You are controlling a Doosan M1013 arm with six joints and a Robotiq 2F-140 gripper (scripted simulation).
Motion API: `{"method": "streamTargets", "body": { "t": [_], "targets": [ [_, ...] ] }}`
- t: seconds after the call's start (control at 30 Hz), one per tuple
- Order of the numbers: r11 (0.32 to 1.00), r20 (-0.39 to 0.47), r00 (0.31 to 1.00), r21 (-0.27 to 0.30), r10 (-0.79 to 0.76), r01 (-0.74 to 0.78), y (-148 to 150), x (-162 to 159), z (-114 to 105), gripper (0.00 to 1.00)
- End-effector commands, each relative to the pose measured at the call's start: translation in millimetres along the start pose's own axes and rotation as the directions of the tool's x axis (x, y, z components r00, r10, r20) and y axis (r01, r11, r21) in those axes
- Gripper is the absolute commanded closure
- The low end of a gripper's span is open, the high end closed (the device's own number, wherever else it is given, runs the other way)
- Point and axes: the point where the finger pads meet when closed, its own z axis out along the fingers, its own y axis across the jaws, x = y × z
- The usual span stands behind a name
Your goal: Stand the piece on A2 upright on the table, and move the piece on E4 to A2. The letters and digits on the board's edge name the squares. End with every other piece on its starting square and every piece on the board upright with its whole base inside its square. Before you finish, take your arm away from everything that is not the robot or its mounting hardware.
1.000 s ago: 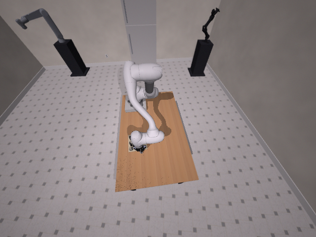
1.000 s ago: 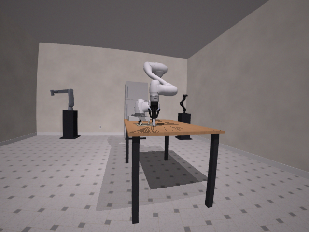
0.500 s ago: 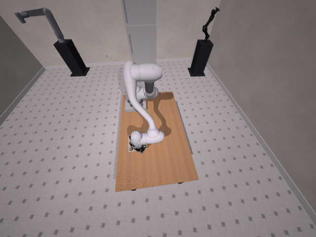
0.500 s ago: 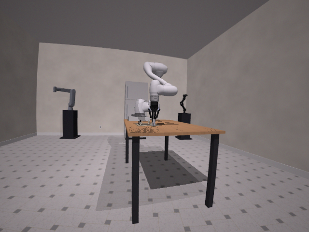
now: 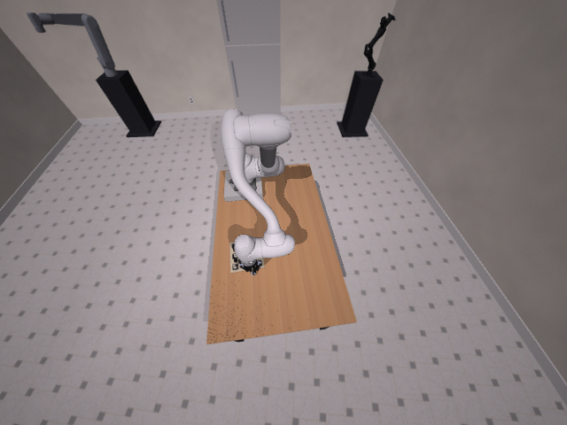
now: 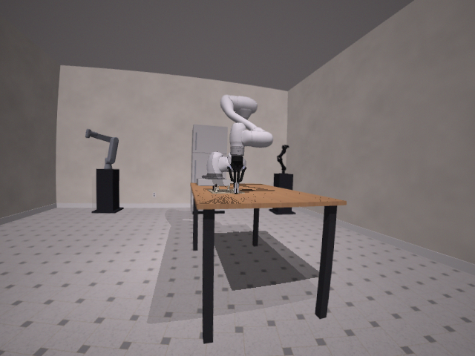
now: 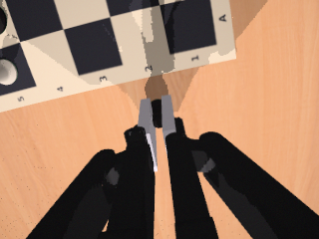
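While the tiled floor [image 5: 114,256] spreads wide on every side, the wooden table [image 5: 292,292] stands alone in the middle of the room, with the walls and two black pedestals [image 5: 128,103] well apart from it. The white arm [image 5: 253,192] is mounted at the table's far end and reaches down the table's length, its wrist folded over the chessboard [image 5: 232,268]. That board lies near one long edge of the table, so bare wood runs toward the opposite long edge and the near end.

From above, the arm hides nearly all of the board and only a pale corner strip shows. The exterior view gives the height instead: the gripper [image 6: 236,188] points straight down with its tips low at the table surface, beside small pieces [image 6: 215,188] standing on the board.

Only the wrist view shows the contact. The gripper [image 7: 158,134] is closed on a small dark chess piece [image 7: 158,111], pinched between the two pale fingertips. The piece hangs over bare wood just off the board's edge [image 7: 120,80], past the row of digits and near the corner square marked A and 1. Two pieces, a dark piece [image 7: 2,22] and a white piece [image 7: 7,72], stand at the left border of that view.
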Motion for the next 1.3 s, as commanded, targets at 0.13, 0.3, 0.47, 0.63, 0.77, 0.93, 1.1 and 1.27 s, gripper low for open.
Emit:
{"method": "streamTargets", "body": {
  "t": [0.13, 0.3, 0.47, 0.63, 0.77, 0.93, 1.1, 1.27],
  "targets": [
    [1.000, 0.000, 1.000, 0.000, 0.000, 0.000, 0.0, 0.0, -0.2, 1.00],
    [1.000, 0.000, 1.000, 0.000, 0.000, 0.000, 0.0, 0.0, 0.0, 1.00],
    [1.000, 0.000, 1.000, 0.000, 0.000, 0.000, 0.0, 0.0, 0.8, 1.00],
    [1.000, 0.000, 1.000, 0.000, 0.000, 0.000, 0.0, 0.0, 1.7, 1.00],
    [1.000, 0.000, 1.000, 0.000, 0.000, 0.000, 0.0, 0.0, 2.7, 1.00],
    [1.000, 0.000, 1.000, 0.000, 0.000, 0.000, 0.0, 0.0, 3.4, 1.00],
    [1.000, 0.000, 1.000, 0.000, 0.000, 0.000, 0.0, 0.0, 3.5, 1.00],
    [1.000, 0.000, 1.000, 0.000, 0.000, 0.000, 0.0, 0.0, 3.5, 1.00]
  ]
}}
